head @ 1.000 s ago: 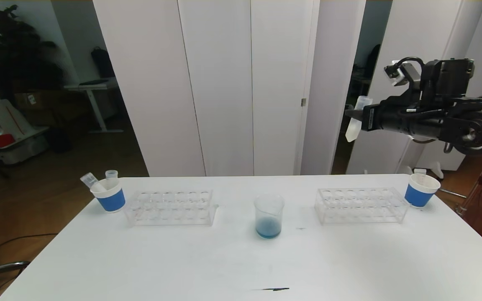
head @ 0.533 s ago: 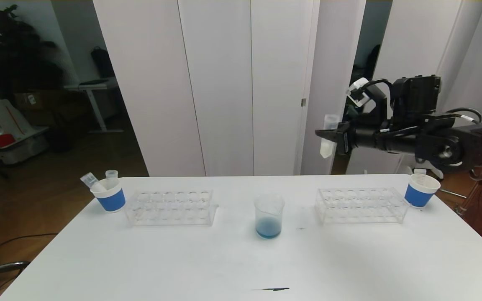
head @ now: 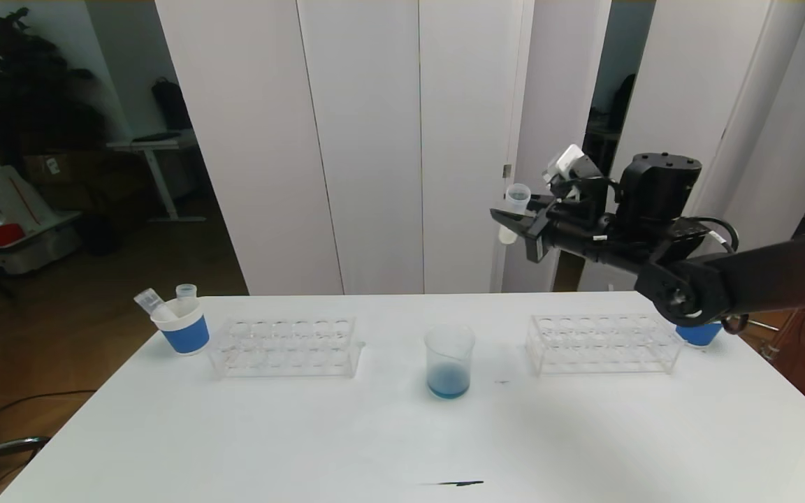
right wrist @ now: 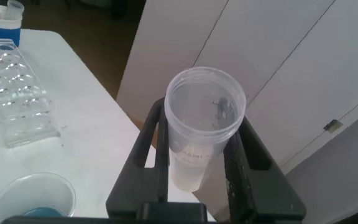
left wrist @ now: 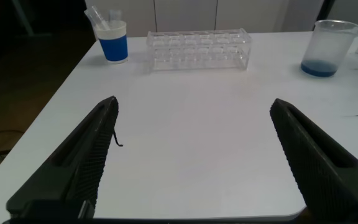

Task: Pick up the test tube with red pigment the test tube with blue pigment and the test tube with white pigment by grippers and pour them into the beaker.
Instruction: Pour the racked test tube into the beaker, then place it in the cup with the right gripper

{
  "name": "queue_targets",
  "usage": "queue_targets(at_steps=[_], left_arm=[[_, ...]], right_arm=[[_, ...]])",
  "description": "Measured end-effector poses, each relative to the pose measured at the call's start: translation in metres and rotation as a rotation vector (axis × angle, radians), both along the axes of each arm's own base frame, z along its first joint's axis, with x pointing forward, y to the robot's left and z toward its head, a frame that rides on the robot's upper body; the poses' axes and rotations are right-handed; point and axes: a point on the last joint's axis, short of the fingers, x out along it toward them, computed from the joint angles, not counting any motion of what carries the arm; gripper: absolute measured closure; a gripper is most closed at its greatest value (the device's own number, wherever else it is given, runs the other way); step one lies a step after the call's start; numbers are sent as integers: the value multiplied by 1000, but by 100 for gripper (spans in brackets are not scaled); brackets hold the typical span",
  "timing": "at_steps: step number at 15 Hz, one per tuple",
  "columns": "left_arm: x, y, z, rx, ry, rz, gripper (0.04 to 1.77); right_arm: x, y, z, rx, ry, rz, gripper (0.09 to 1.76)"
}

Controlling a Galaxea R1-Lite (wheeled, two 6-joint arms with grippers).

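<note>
My right gripper [head: 509, 218] hangs high over the table's back edge, up and to the right of the beaker [head: 449, 362]. It is shut on the test tube with white pigment [head: 513, 212]. The right wrist view shows the tube [right wrist: 201, 134] mouth-up between the fingers [right wrist: 248, 163], whitish liquid at its bottom, and the beaker [right wrist: 33, 199] below. The beaker holds a little blue liquid. No tube with red or blue pigment shows. My left gripper [left wrist: 194, 104] is open over bare table near the front left, out of the head view.
Two clear tube racks [head: 284, 346] [head: 602, 342] flank the beaker. A blue paper cup [head: 182, 328] at the back left holds two clear tubes. Another blue cup [head: 699, 334] at the back right is partly hidden by my right arm. A dark mark [head: 455, 483] lies near the front edge.
My right arm has swung left and somewhat lower with the white tube, from beyond the table's right side to above the back edge near the beaker. The left gripper has not moved.
</note>
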Motion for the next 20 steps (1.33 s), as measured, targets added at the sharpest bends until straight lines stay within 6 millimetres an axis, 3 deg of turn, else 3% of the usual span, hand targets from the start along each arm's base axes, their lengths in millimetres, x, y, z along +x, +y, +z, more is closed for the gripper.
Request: queue_targets(at_steps=[4,10,20], left_arm=[[0,0,0,0,0,0,7],[0,0,0,0,0,0,7],[0,0,0,0,0,0,7]], right_arm=[[-1,21,-22,-110,-61,109,127],[-4,17,-41,-270,-247,175,127],[22,32,-65,-500,-480,185,127]])
